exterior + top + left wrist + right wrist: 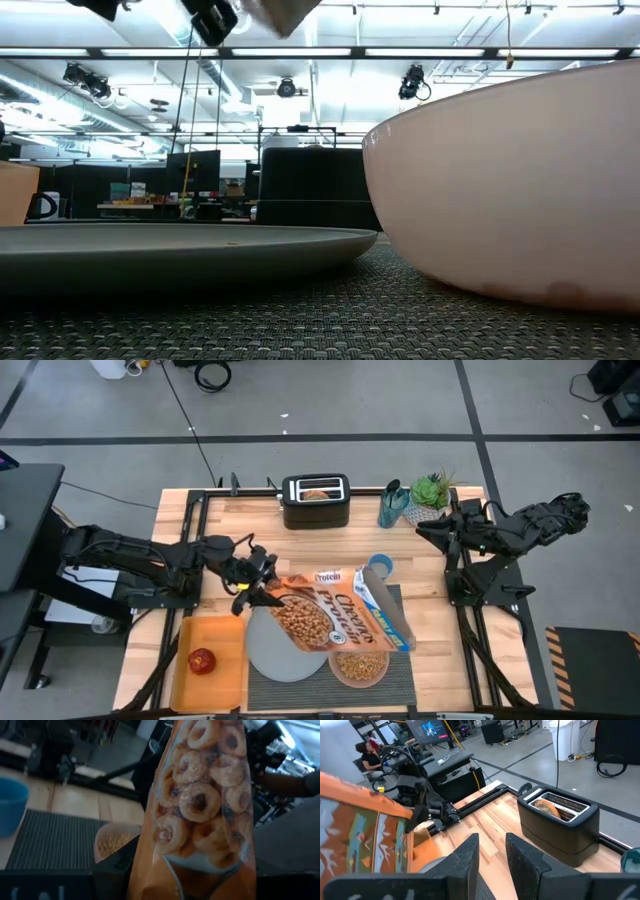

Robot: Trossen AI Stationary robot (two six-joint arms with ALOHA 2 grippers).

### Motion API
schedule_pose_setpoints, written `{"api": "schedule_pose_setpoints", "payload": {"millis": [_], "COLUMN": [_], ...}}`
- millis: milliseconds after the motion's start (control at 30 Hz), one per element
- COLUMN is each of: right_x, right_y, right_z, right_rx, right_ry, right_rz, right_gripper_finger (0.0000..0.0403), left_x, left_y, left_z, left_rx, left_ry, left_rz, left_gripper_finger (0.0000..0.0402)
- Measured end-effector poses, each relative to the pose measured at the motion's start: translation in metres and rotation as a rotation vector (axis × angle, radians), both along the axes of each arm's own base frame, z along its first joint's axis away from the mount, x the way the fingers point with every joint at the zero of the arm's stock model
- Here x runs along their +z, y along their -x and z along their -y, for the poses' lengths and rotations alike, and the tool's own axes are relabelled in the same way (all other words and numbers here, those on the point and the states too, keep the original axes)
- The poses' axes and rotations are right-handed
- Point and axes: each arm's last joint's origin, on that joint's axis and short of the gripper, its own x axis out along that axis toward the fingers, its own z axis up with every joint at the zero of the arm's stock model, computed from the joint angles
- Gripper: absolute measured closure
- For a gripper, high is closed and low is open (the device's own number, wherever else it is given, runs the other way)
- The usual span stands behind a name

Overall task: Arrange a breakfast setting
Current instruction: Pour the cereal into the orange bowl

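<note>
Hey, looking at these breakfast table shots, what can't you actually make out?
- High view: the tilted orange cereal box covers part of the pale blue-grey round plate and hides one of the left pincer's fingertips.
- Low view: the pink bowl shows only its outer wall; its contents are hidden.
- Right wrist view: the browned item in the black two-slot toaster is mostly sunk in a slot.

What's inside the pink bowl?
The pink bowl holds brown cereal. The cereal box, gripped by the left gripper, covers its upper edge, so that part is hidden.

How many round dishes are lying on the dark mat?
2: a grey plate on the mat's left part, and a pink bowl of cereal just right of it. The tilted cereal box might hide others.
</note>
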Motion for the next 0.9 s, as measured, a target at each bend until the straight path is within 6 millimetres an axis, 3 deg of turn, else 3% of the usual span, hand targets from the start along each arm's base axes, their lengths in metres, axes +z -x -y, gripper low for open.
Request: {"api": "schedule_pose_setpoints", "payload": {"millis": [200, 467, 900], "right_x": [-0.002, -0.015, -0.029], "right_y": [-0.005, -0.027, -0.05], "right_z": [-0.003, -0.017, -0.033], "right_rx": [-0.003, 0.075, 0.154], "right_ry": [-0.006, -0.037, -0.133], "right_rz": [-0.012, -0.12, -0.217], "right_gripper_finger": [0.0299, 0.0299, 0.0299], "left_x": [0.003, 0.006, 0.025], "left_y": [-0.001, -0.001, -0.001], "left_z": [-0.001, -0.002, -0.01], "left_rx": [0.027, 0.066, 0.184], "left_ry": [0.013, 0.02, 0.094], "left_rz": [0.027, 0.054, 0.235], "left_gripper_finger": [0.0223, 0.0228, 0.023]}}
